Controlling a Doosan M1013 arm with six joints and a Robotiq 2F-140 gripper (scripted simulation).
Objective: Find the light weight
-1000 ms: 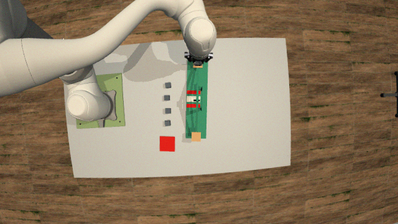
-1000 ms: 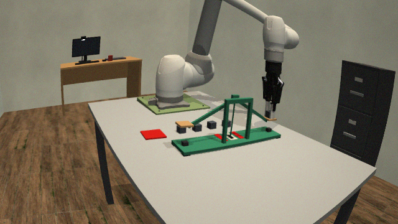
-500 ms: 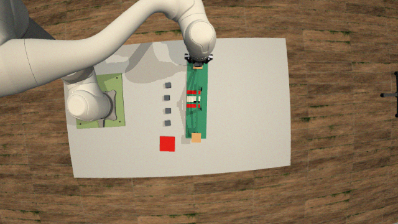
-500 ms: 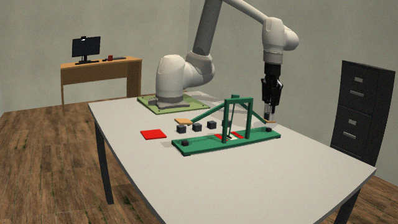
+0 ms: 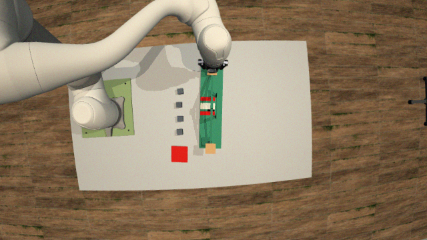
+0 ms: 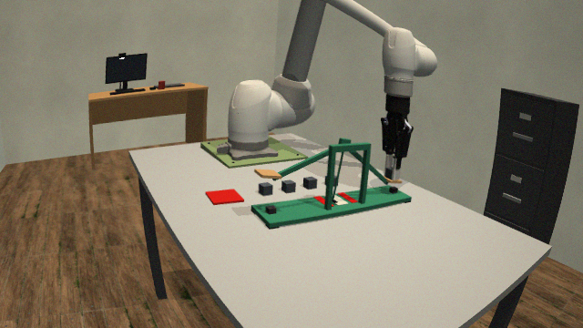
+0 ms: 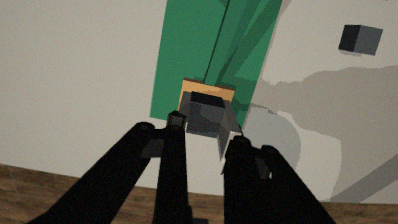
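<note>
Check weights, all dark cubes alike to the eye, are five in number in my views: four stand apart in a row on the grey table (image 5: 267, 110) (image 6: 364, 264) (image 7: 90, 65), and the fifth weight (image 6: 388, 174) (image 7: 204, 117) is between the fingers of my gripper (image 5: 212, 71) (image 6: 393, 175) (image 7: 203, 108). I have those fingers mostly closed, one pad on each side of the cube, and I read that as a grip on it. It sits right at the wooden pan (image 5: 212, 74) (image 6: 395, 181) (image 7: 220, 93) on my end of the green rocker balance (image 5: 217, 133) (image 6: 301, 212) (image 7: 167, 65); whether it bears fully on the pan, I can't tell. That pan hangs lower than the opposite pan (image 5: 210, 149) (image 6: 268, 173), which carries no weight and is raised over the far end of the base. I see the pointer (image 6: 337, 178) slanting, its tip close to the border between the white field (image 5: 205, 106) (image 6: 340, 200) and a red one. Beyond the end of the row lies the red dish (image 5: 179, 154) (image 6: 224, 196), flat on the table and bare, with no weight touching it. Which cube is the light one, I cannot tell by looks.

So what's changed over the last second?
The gripper moved down, and the nearby pan sank. The opposite pan rose, and the pointer swung towards that side. I can't tell if the weight between the fingers was released. The row of weights and red dish stayed.
</note>
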